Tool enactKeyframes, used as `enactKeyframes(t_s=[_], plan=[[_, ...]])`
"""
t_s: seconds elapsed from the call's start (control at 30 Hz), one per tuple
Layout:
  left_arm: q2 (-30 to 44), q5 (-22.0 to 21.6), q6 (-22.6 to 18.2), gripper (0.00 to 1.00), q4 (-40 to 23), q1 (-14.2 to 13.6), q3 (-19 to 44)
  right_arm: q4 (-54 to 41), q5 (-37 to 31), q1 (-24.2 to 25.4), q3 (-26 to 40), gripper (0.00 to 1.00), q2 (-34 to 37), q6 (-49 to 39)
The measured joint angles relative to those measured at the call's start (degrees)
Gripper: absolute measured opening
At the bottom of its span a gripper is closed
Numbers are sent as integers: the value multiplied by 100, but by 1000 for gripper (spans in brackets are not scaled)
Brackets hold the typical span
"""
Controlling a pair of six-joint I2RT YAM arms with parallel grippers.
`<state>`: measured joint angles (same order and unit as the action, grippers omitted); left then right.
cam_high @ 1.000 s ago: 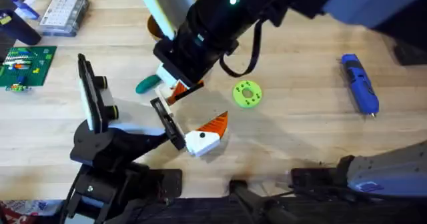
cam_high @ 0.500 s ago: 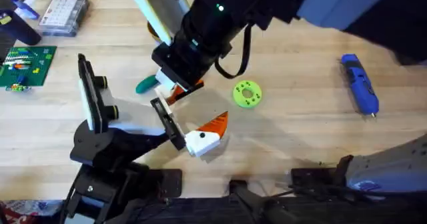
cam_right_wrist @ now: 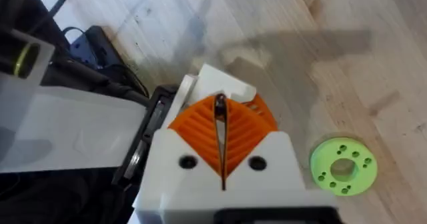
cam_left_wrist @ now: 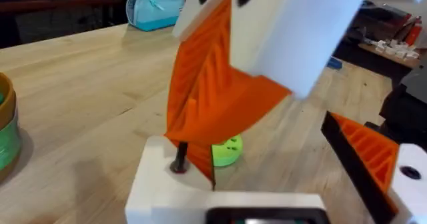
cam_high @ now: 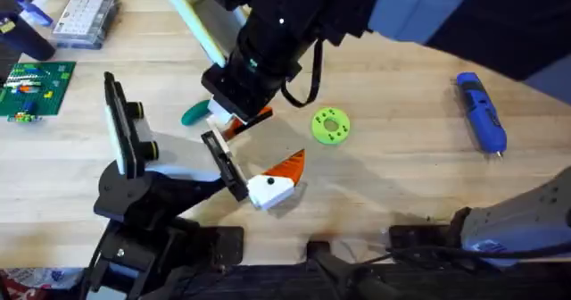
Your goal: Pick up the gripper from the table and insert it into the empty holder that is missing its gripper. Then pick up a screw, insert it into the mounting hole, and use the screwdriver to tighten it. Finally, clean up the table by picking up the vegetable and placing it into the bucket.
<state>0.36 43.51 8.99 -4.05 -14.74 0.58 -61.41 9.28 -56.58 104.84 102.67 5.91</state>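
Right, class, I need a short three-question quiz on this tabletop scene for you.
1. True or false: the blue cylindrical electric screwdriver lies untouched on the wooden table.
2. Which is nearest the small teal-green oblong toy vegetable? A right gripper; B screwdriver; C lime-green round disc.
3. What is the right gripper clamped on?
Key: 1 true; 2 A; 3 a small dark screw.

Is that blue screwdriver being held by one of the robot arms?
No, the blue screwdriver lies alone on the table, far from either arm.
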Motion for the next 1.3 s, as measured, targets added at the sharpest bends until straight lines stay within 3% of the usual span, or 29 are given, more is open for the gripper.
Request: enactKeyframes(t_s=[1.3], plan=[[0, -9, 66, 992, -2, 0, 0, -37, 192, 11, 0, 9, 214, -192]])
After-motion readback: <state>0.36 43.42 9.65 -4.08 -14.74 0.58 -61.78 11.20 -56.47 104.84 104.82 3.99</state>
